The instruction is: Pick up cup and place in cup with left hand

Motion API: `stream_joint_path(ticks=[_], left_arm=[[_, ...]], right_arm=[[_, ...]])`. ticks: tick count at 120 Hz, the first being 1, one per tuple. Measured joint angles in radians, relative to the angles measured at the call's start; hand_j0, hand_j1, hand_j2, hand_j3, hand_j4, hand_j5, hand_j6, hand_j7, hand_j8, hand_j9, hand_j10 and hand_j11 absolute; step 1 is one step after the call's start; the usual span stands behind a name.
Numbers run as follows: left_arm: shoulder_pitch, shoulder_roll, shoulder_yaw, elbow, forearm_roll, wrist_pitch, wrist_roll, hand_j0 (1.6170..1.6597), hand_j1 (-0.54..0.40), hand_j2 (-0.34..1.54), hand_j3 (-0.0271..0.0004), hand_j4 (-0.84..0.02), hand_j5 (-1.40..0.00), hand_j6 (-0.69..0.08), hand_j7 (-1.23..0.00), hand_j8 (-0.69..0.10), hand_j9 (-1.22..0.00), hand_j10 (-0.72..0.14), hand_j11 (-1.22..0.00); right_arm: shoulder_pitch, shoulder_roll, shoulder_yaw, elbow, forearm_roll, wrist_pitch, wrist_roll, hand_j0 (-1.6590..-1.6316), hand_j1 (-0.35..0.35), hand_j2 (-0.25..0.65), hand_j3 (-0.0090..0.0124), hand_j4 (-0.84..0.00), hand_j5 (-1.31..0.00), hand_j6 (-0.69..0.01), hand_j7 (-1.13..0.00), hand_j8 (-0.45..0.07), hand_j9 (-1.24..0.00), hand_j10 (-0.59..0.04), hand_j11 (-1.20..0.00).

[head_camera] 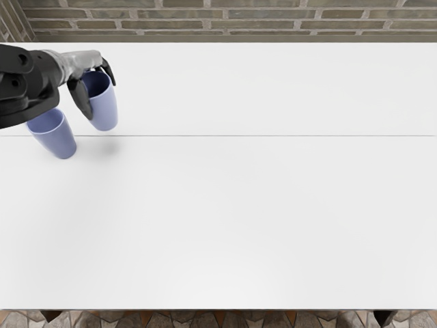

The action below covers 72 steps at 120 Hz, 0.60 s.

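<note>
The left hand (82, 61) was near the top left corner, at the end of a dark arm (22, 85) that came in from the left edge. The hand was closed on a light blue-purple cup (104, 113), gripping it up by the rim. A long black finger (80, 99) went down the left side of this cup, and more black fingertips (108, 71) bent over the far side of the rim. The cup had its open end up, and its inside looked dark blue. It was up off the white worktop (239, 212), with a soft gray shadow (109, 145) under it.

A 2nd cup (58, 138), the same color, was on the worktop just to the left and a bit closer to the front. Its open end was up too, and the arm hid some of its rim. The 2 cups were side by side, not 1 inside the other.

A thin gray line (273, 135) ran across the worktop from left to right. Behind the worktop was a brick wall (205, 14). Past the front edge was a floor of brown and gray stones (232, 320).
</note>
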Motion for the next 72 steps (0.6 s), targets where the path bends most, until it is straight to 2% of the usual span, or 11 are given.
stream_joint_path(ticks=[37, 58, 72], left_arm=[[-0.079, 0.028, 0.032, -0.054, -0.005, -0.001, 0.0, 1.6548, -0.077, 0.07, 0.0, -0.472, -0.6, -0.328, -0.61, -0.329, -0.62, -0.459, -0.62], [-0.148, 0.045, 0.071, -0.088, -0.013, -0.001, 0.0, 1.6548, -0.082, 0.07, 0.0, -0.47, -0.6, -0.323, -0.62, -0.323, -0.62, -0.457, -0.62], [-0.172, 0.066, 0.099, -0.11, -0.015, -0.003, 0.0, 1.655, -0.092, 0.08, 0.0, -0.467, -0.61, -0.307, -0.62, -0.311, -0.62, -0.456, -0.62]], right_arm=[[0.0, 0.0, 0.0, 0.0, 0.0, 0.0, 0.0, -1.6581, -0.349, 0.0, 0.0, 0.0, 0.0, 0.0, 0.0, 0.0, 0.0, 0.0, 0.0], [0.0, 0.0, 0.0, 0.0, 0.0, 0.0, 0.0, -1.6581, -0.349, 0.0, 0.0, 0.0, 0.0, 0.0, 0.0, 0.0, 0.0, 0.0, 0.0], [0.0, 0.0, 0.0, 0.0, 0.0, 0.0, 0.0, -1.6581, -0.349, 0.0, 0.0, 0.0, 0.0, 0.0, 0.0, 0.0, 0.0, 0.0, 0.0]])
